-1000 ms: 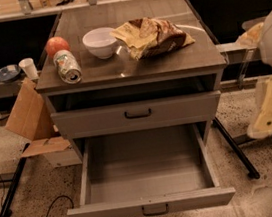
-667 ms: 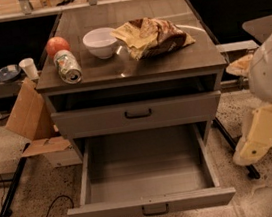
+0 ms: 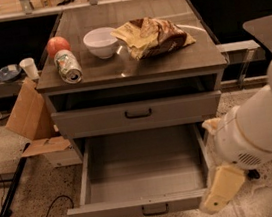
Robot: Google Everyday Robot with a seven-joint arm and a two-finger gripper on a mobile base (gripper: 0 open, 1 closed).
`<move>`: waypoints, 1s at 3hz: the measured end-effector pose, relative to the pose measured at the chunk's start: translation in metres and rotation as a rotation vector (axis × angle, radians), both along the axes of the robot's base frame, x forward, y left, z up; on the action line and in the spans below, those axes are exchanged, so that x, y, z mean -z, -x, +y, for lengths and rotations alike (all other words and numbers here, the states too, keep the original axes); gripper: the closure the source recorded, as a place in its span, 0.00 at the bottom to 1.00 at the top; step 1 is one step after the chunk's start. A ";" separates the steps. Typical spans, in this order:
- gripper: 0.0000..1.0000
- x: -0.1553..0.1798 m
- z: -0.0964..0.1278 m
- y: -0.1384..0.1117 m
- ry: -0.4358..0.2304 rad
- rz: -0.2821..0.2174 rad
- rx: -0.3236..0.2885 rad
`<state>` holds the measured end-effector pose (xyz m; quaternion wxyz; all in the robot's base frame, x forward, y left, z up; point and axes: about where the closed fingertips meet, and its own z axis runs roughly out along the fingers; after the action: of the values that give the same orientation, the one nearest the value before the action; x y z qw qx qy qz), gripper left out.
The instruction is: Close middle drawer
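Beside the middle drawer (image 3: pixel 145 175), grey and pulled wide open, hangs the gripper (image 3: pixel 222 192), closure untellable.

My arm (image 3: pixel 259 123) reads as fat, rounded white casing with a smooth, slightly glossy shell. There's a small patch of dark vent dots under the bulbous joint. My gripper (image 3: pixel 222 193), low at the right of the view, is a pale cream-yellow block.
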<state>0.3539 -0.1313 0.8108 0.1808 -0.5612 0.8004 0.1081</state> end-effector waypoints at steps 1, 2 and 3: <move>0.00 0.062 0.021 0.009 -0.042 0.095 0.012; 0.00 0.125 0.038 0.016 -0.084 0.199 0.025; 0.00 0.125 0.038 0.016 -0.084 0.199 0.025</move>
<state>0.3382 -0.0933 0.6861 0.1252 -0.5295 0.8161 0.1946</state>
